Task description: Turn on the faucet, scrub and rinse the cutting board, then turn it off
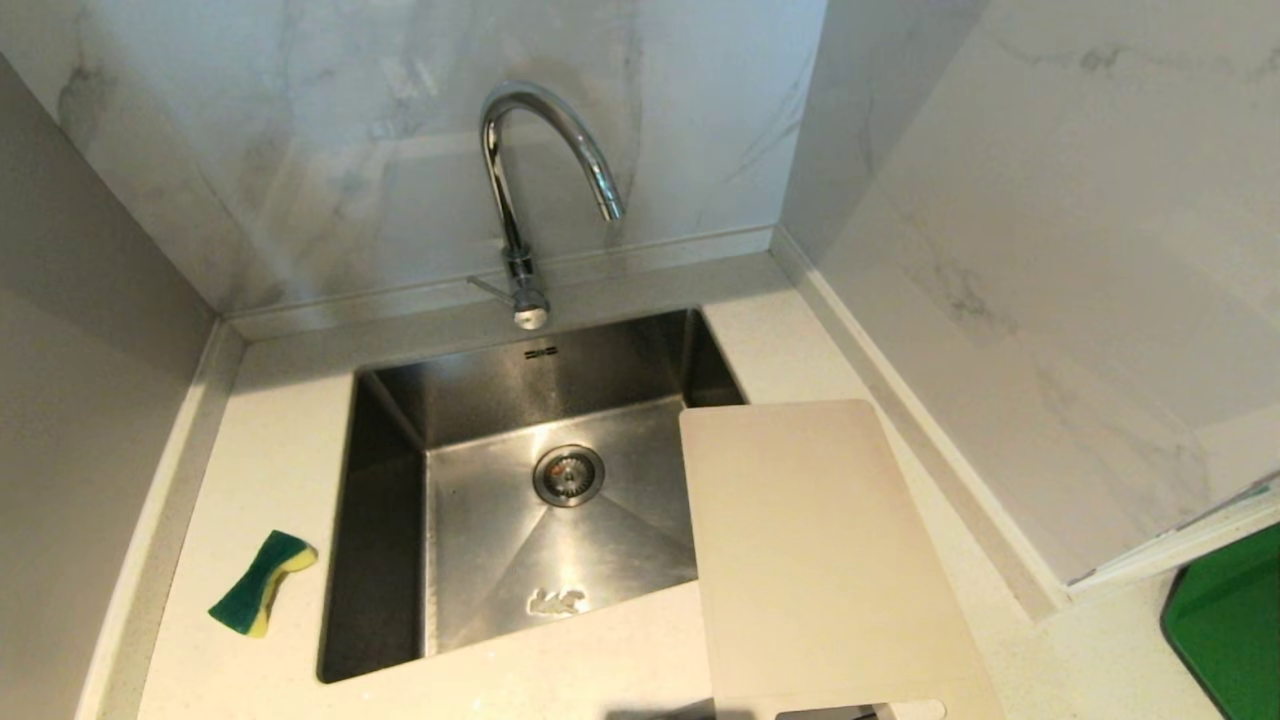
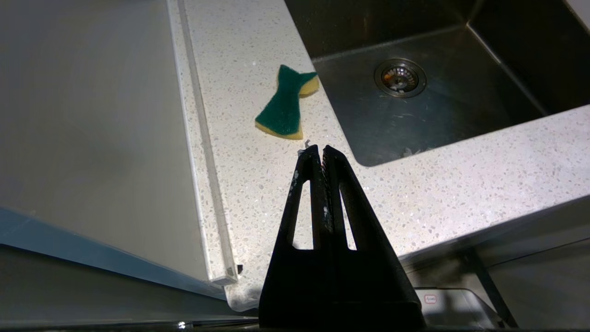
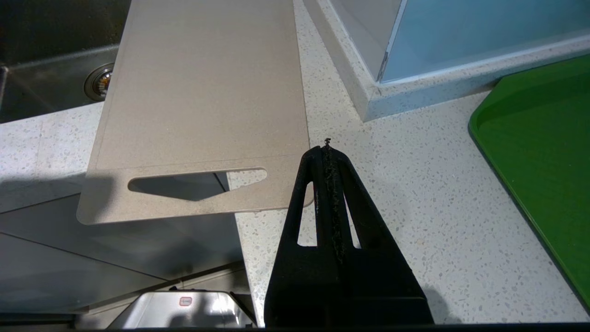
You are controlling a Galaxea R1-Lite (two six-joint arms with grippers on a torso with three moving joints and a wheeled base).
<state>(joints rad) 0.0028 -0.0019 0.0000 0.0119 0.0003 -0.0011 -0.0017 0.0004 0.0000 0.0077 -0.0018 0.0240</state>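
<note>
No legible writing: only a faint embossed mark on the sink (image 1: 400,520) floor nr the front wall and a small unreadable tag on a metal part below the counter (image 1: 250,420). Cutting board (image 1: 810,550) lies R of the basin, its L edge over the sink, slot-handle end overhanging the counter front; faucet (image 1: 520,200) at rear, spout over basin; sponge (image 1: 262,582) on the L counter strip, green tray (image 1: 1230,620) far R. L gripper (image 2: 321,148) jaws pressed together, empty, above counter nr the sponge; R gripper (image 3: 326,150) jaws likewise together, empty, just beside the board's handle corner.

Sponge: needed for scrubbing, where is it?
In the head view the sponge lies on the counter left of the sink, apart from its rim.
</note>
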